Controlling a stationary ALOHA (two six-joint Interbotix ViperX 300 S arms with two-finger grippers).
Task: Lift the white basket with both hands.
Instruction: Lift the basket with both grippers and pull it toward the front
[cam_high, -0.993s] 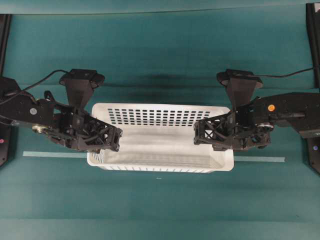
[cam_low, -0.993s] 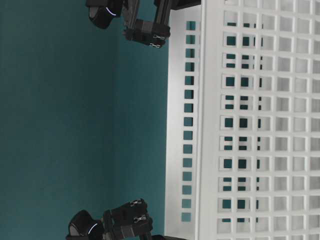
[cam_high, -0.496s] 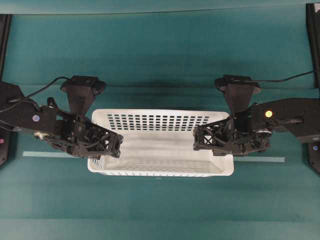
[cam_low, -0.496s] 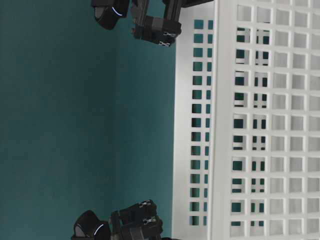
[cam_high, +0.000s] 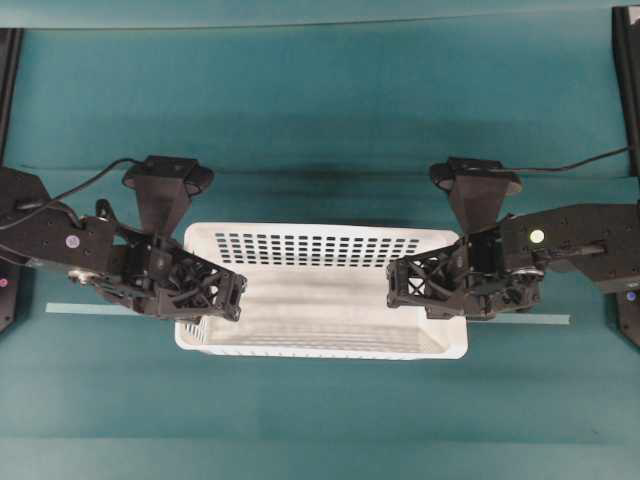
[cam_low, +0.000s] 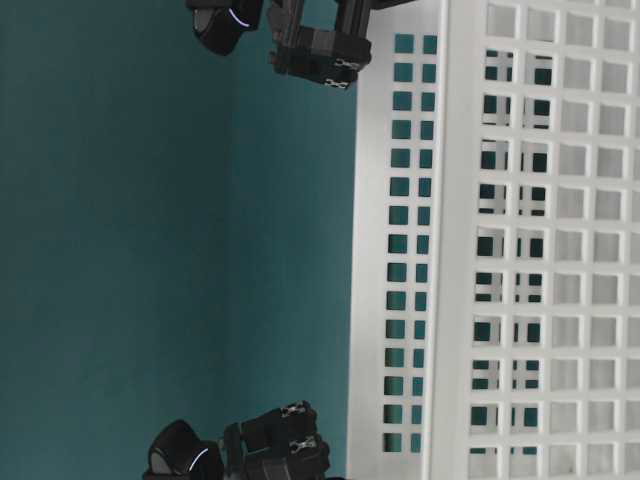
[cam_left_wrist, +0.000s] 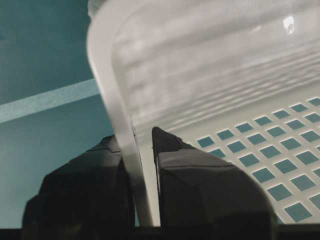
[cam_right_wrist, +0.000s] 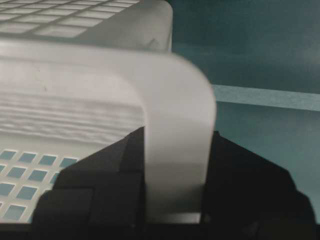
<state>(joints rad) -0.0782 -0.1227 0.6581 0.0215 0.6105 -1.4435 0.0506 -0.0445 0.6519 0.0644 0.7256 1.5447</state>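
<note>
The white basket (cam_high: 320, 315) lies lengthwise between both arms in the overhead view. My left gripper (cam_high: 232, 295) is shut on its left end rim. In the left wrist view the fingers (cam_left_wrist: 175, 165) stand one on each side of the rim of the basket (cam_left_wrist: 200, 75), and the left gripper (cam_left_wrist: 135, 145) pinches it. My right gripper (cam_high: 397, 283) is shut on the right end rim. In the right wrist view the right gripper (cam_right_wrist: 175, 150) straddles the wide rim band of the basket (cam_right_wrist: 75, 100). The pierced wall (cam_low: 540, 250) fills the right half of the table-level view.
A thin pale tape strip (cam_high: 90, 308) runs across the teal table under the basket and shows again on the right (cam_high: 530, 320). Black arm mounts stand at the left (cam_high: 8, 290) and right (cam_high: 628, 310) edges.
The basket and both grippers holding it have shifted together toward the front of the overhead view. In the table-level view the basket has moved right.
</note>
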